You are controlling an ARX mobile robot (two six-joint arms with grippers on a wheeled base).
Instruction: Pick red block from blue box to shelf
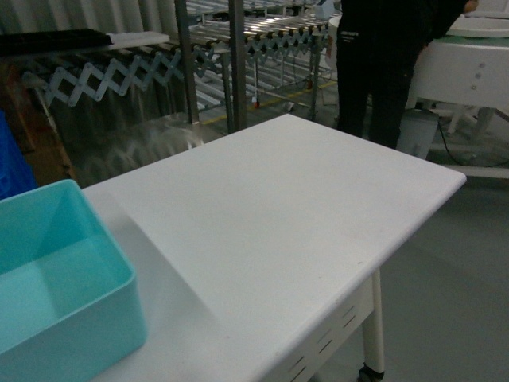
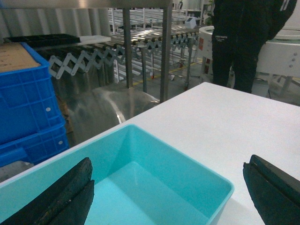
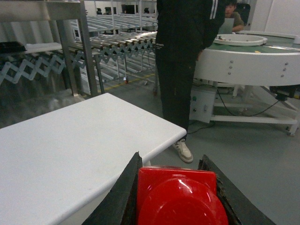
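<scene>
Clamped between the right gripper's [image 3: 177, 187] dark fingers [image 3: 123, 192], the red block [image 3: 180, 199] sits off the white table's [image 1: 278, 215] near edge. Over on the left, the turquoise box [image 2: 154, 178] holds nothing visible, and the left gripper [image 2: 168, 192] hangs above it, spread wide. Stainless shelf uprights [image 1: 237, 56] stand behind the table; blue crates [image 2: 28, 108] are stacked at far left.

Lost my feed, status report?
Right gripper shut on red block. Left gripper open over teal box. Person stands beyond table.
</scene>
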